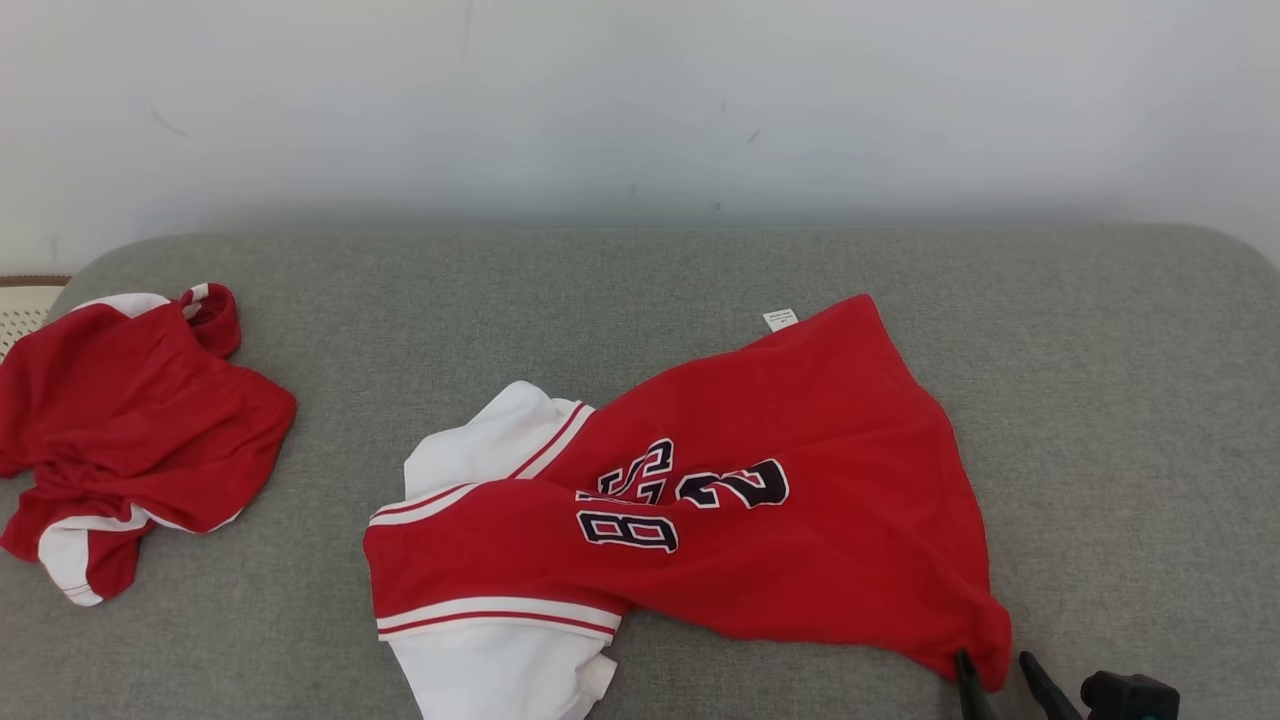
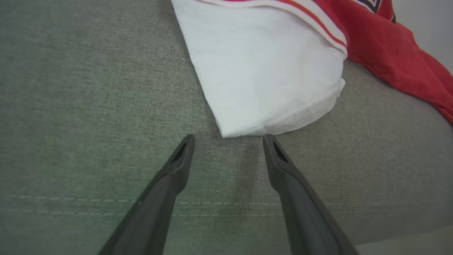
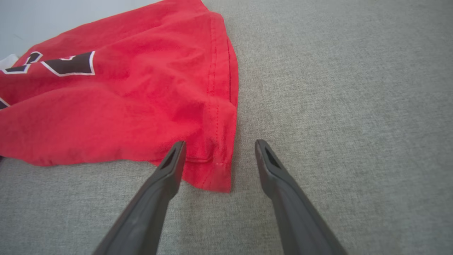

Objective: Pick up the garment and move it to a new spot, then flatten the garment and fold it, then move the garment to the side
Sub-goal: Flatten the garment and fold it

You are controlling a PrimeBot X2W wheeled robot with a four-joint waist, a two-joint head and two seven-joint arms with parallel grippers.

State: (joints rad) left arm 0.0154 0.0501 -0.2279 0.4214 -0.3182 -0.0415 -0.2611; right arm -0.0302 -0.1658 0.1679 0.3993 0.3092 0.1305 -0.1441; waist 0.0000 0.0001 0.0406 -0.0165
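The garment (image 1: 800,560), a red jersey with dark numbers and white sleeves, lies crumpled in the middle of the grey cushion (image 1: 1100,400). My right gripper (image 1: 1000,682) is at its lower right corner. In the right wrist view that gripper (image 3: 220,142) is open, and the garment's red hem corner (image 3: 212,166) lies on the cushion between its fingers. My left gripper (image 2: 228,137) is open too, its tips just short of the end of the white sleeve (image 2: 269,71), with nothing between them.
A second red and white garment (image 1: 130,420) lies bunched at the cushion's left end. A pale woven object (image 1: 25,305) pokes in at the far left edge. A white wall (image 1: 640,100) runs behind. Bare grey cushion stretches to the right and back.
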